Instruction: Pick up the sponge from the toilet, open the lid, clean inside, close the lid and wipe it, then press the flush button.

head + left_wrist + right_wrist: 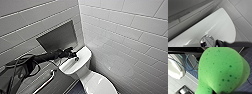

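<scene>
The white toilet point(87, 80) stands in the tiled corner with its lid point(98, 83) down over the bowl. My left arm comes in from the left and my left gripper point(73, 54), shut, hovers just over the tank top point(82, 53), close beside the flush button point(76, 59). In the left wrist view the chrome-ringed flush button point(207, 40) lies just left of a dark fingertip point(219, 43). The bright green sponge point(221, 70) looms large in the right wrist view, pinched at its narrow end in my right gripper.
White tiled walls close in behind and to the right of the toilet. A dark recessed panel point(57, 37) sits in the left wall above a metal grab bar point(46, 82). A blue cable point(189, 63) trails over the dark floor tiles.
</scene>
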Controlling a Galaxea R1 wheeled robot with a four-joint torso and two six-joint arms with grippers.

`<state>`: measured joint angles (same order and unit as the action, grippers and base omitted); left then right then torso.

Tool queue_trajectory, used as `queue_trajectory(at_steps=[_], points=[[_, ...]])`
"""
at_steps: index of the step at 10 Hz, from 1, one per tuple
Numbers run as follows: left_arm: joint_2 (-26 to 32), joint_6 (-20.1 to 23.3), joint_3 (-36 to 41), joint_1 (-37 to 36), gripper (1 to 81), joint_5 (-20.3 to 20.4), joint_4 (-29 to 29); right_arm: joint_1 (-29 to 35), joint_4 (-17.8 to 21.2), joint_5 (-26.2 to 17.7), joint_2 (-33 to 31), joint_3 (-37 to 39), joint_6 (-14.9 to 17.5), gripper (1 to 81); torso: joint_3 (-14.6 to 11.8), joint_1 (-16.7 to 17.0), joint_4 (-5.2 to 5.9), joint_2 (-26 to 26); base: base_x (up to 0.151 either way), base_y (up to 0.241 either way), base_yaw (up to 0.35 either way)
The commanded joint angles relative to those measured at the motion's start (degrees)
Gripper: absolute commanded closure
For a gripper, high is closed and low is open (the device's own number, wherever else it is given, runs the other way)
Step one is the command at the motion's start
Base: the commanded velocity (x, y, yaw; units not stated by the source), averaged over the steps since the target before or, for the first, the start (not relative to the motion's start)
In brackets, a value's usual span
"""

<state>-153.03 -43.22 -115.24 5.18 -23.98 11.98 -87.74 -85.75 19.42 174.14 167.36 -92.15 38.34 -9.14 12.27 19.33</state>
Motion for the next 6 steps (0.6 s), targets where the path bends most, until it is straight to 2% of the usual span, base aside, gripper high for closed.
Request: queue_trajectory(at_steps=[1,4,6], points=[[7.12,0.68,7.3,-12.42,81.1,-0.63,-1.7,-1.18,-1.0,-1.4,0.44,-0.12,0.13,81.1,0.0,0.0,0.0,0.0,0.0,0.0,0.0],[18.45,0.68,23.3,-13.04,81.1,-1.07,-2.23,-0.82,-1.0,-1.4,0.44,-0.03,0.13,81.1,0.0,0.0,-0.02,0.0,0.0,0.0,0.0],[26.01,0.76,33.67,-11.04,81.1,-1.33,-2.23,-0.82,-1.0,-1.4,0.44,0.14,0.13,81.1,0.02,0.0,-0.02,0.0,0.0,0.0,0.0]])
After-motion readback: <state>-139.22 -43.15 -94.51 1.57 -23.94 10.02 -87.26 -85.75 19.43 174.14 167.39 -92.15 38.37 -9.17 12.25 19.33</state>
